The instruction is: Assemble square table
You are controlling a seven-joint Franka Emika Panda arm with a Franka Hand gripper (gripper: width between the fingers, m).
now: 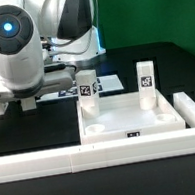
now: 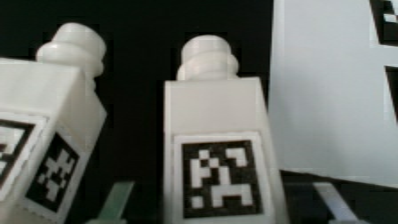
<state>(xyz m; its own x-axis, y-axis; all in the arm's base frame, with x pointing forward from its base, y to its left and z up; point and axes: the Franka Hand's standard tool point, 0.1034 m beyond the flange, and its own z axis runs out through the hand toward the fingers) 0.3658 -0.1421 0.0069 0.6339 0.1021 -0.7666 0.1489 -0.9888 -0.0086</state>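
The square tabletop (image 1: 129, 119) lies rim-up on the dark surface (image 1: 182, 68), tucked into the corner of the white border wall (image 1: 55, 162). Its near edge runs just beside the long stretch of wall, and its side on the exterior view's right lies near the short stretch. Two upright legs (image 1: 146, 78) rise at its far corners, each with a black-and-white block-pattern tag, and a rim tag (image 1: 133, 134) faces the long wall. Beyond the far rim the surface lies open on the exterior view's right, while the arm (image 1: 17, 47) fills the left. In the wrist view the pincer (image 2: 217, 200) straddles a tagged leg (image 2: 217, 120), its fingers (image 2: 118, 200) close on either side; whether they press it cannot be told. A dark gap parts this leg from a second leg (image 2: 45, 120), and a white panel (image 2: 338, 80) lies on its other side.
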